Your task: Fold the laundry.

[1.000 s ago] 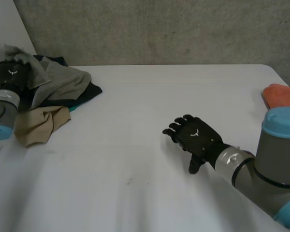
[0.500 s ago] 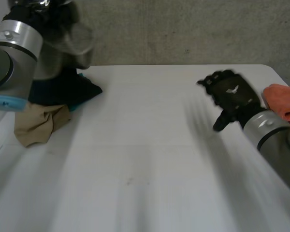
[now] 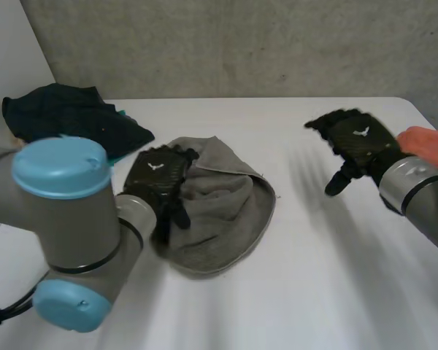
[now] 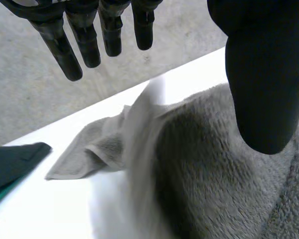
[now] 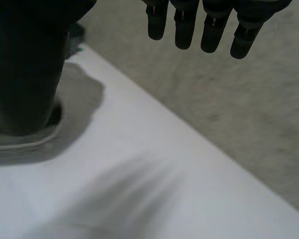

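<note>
Pulled grey towel off the far-left dark pile to mid-table since a second ago. Now holding left hand above towel's left edge, arm reaching in from near left, fingers straight, thumb apart, gripping nothing. Holding right hand raised at right, fingers loose and spread, well right of towel, beside orange cloth.
</note>
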Controlling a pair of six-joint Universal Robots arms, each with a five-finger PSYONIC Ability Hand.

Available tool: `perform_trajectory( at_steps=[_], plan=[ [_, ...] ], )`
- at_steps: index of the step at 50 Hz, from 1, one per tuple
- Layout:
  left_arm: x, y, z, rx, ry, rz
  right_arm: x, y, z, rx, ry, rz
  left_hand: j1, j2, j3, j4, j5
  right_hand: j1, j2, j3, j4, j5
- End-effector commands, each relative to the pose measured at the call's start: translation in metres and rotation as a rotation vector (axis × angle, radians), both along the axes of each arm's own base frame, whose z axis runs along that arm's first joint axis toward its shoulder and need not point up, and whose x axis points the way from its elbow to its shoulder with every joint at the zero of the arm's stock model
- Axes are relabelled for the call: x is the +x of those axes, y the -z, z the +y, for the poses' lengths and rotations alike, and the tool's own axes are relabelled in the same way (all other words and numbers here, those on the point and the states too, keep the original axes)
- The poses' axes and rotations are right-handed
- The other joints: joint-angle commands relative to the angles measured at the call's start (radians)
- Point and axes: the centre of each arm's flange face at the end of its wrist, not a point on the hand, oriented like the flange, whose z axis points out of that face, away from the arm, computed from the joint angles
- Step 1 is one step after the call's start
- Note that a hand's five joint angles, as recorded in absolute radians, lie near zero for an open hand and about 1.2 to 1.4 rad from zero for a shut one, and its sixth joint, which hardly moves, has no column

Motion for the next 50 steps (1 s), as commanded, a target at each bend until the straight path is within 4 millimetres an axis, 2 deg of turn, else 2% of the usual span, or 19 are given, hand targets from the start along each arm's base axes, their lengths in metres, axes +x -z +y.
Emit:
perform_trajectory(
  at_steps=[1,4,8,13,16,21,26,33,37,41,42,44,48,50],
  plan=[
    [0.007,-0.052,0.022,-0.159,0.156,0.033,0.011,0.012,0.008,0.066,-0.146,0.120,-0.009,-0.022,-0.023,-0.013,-0.012,-0.049,-0.037,-0.036,-0.036,-0.043],
    [0.011,-0.051,0.018,-0.194,0.210,-0.029,0.011,0.014,0.007,0.039,-0.168,0.191,0.008,-0.005,-0.006,0.004,0.006,-0.049,-0.037,-0.036,-0.036,-0.043],
    [0.021,-0.037,0.011,-0.242,0.276,-0.186,0.013,0.022,0.006,0.040,-0.181,0.229,0.032,0.019,0.018,0.028,0.029,-0.049,-0.037,-0.036,-0.036,-0.043],
    [0.035,-0.008,0.019,-0.246,0.328,-0.392,0.017,0.031,0.012,0.069,-0.199,0.233,0.134,0.121,0.120,0.130,0.132,-0.049,-0.037,-0.036,-0.036,-0.043],
    [0.043,0.005,0.027,-0.217,0.334,-0.442,0.017,0.036,0.014,0.085,-0.198,0.238,0.144,0.131,0.129,0.139,0.141,-0.049,-0.037,-0.036,-0.036,-0.043],
    [0.051,0.015,0.032,-0.172,0.317,-0.458,0.015,0.041,0.013,0.097,-0.183,0.247,0.155,0.142,0.141,0.151,0.152,-0.049,-0.037,-0.036,-0.036,-0.043],
    [0.071,0.023,0.010,-0.132,0.213,-0.479,0.015,0.045,0.014,0.109,-0.178,0.251,0.170,0.157,0.156,0.166,0.167,-0.049,-0.037,-0.036,-0.036,-0.043],
    [0.072,0.046,-0.010,-0.104,0.189,-0.489,0.019,0.053,0.013,0.117,-0.195,0.258,0.196,0.183,0.182,0.192,0.194,-0.049,-0.037,-0.036,-0.036,-0.043],
    [0.069,0.062,-0.019,-0.075,0.195,-0.497,0.029,0.054,0.008,0.066,-0.224,0.259,0.328,0.315,0.314,0.324,0.325,-0.049,-0.037,-0.036,-0.036,-0.043],
    [0.067,0.072,-0.022,-0.051,0.207,-0.499,0.041,0.050,-0.005,-0.032,-0.252,0.271,0.698,0.685,0.683,0.693,0.695,-0.049,-0.037,-0.036,-0.036,-0.043],
    [0.066,0.073,-0.022,-0.052,0.211,-0.499,0.045,0.049,-0.007,-0.054,-0.264,0.278,0.908,0.895,0.893,0.904,0.905,-0.049,-0.037,-0.036,-0.036,-0.043],
    [0.064,0.072,-0.021,-0.059,0.214,-0.497,0.059,0.046,-0.012,-0.131,-0.317,0.308,1.120,1.107,1.106,1.116,1.117,-0.049,-0.037,-0.036,-0.036,-0.043],
    [0.064,0.066,-0.021,-0.087,0.200,-0.485,0.077,0.052,-0.024,-0.230,-0.392,0.380,1.177,1.164,1.162,1.172,1.174,-0.049,-0.037,-0.036,-0.036,-0.043],
    [0.064,0.053,-0.019,-0.115,0.184,-0.456,0.082,0.055,-0.029,-0.264,-0.417,0.416,1.177,1.164,1.162,1.172,1.174,-0.049,-0.037,-0.036,-0.036,-0.043]
  ],
)
